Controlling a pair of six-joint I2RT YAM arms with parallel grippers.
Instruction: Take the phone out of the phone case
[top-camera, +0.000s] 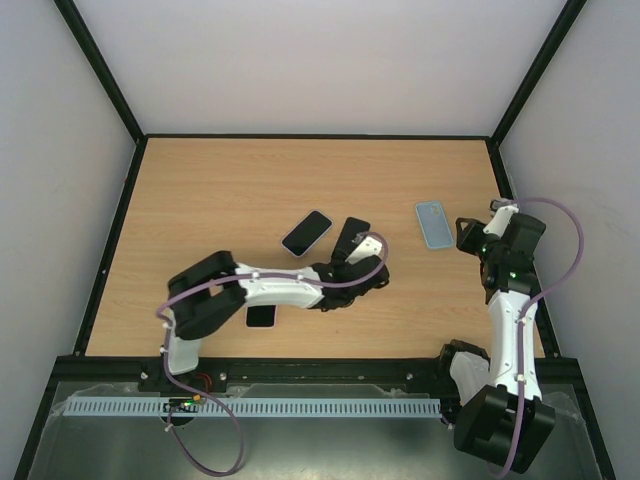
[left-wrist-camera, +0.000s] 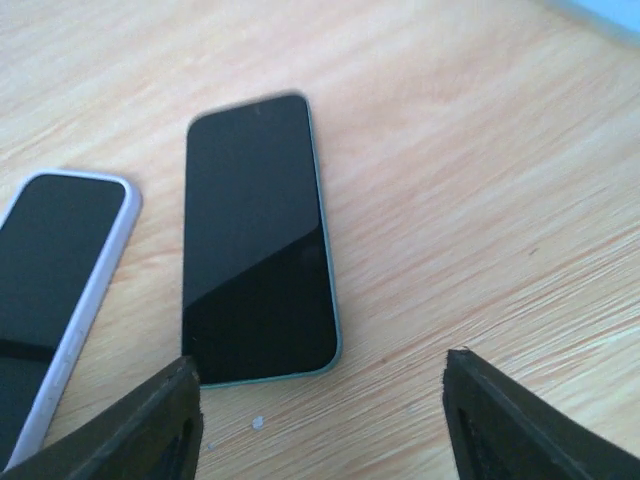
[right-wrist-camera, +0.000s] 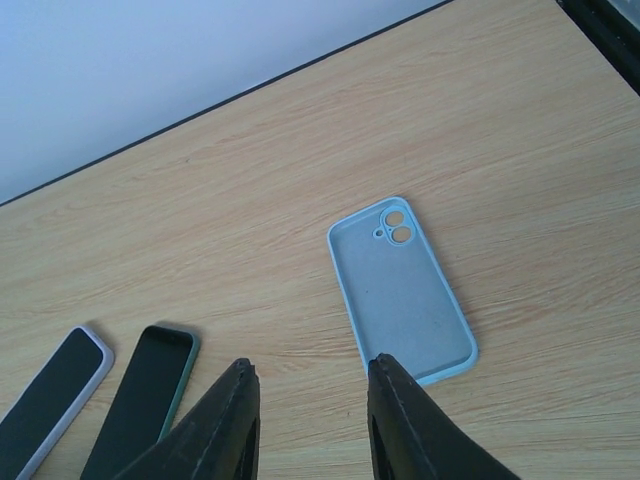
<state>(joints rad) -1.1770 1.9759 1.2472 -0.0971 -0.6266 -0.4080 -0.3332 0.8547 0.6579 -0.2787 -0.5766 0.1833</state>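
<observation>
Top view. Shows left tool (top-camera: 347, 257) out over the middle of the surface (top-camera: 200, 200), right tool (top-camera: 470, 235) close to the right edge. Places bare phone (top-camera: 353, 230) at the left tool's tip; touching or just clear, cannot tell from here. Places lilac-cased phone (top-camera: 307, 232) just beside it on the left. Places blue case (top-camera: 433, 223) well apart toward the right edge, just beside the right tool. Picks up a third phone (top-camera: 262, 316) toward the near edge, by the left arm; too small to tell whether cased.

Left wrist. Shows left tool (left-wrist-camera: 325, 400) parted wide, gripping nothing. Finds bare phone (left-wrist-camera: 258, 235) flat, screen up, just past the fingertips and apart from them. Long axis running away from the tool, body offset toward the left finger. Lilac-cased phone (left-wrist-camera: 60, 290) alongside, further left, slightly tilted.

Right wrist. Shows right tool (right-wrist-camera: 312, 365) narrowly parted, empty. Finds blue case (right-wrist-camera: 400, 290) empty, inside up, just ahead and a little right, long axis pointing away. Bare phone (right-wrist-camera: 150, 390) and lilac-cased phone (right-wrist-camera: 55, 400) off to the left.

Reads as phone already out of the blue case. Left arm nearer both phones, right arm nearer the case.
</observation>
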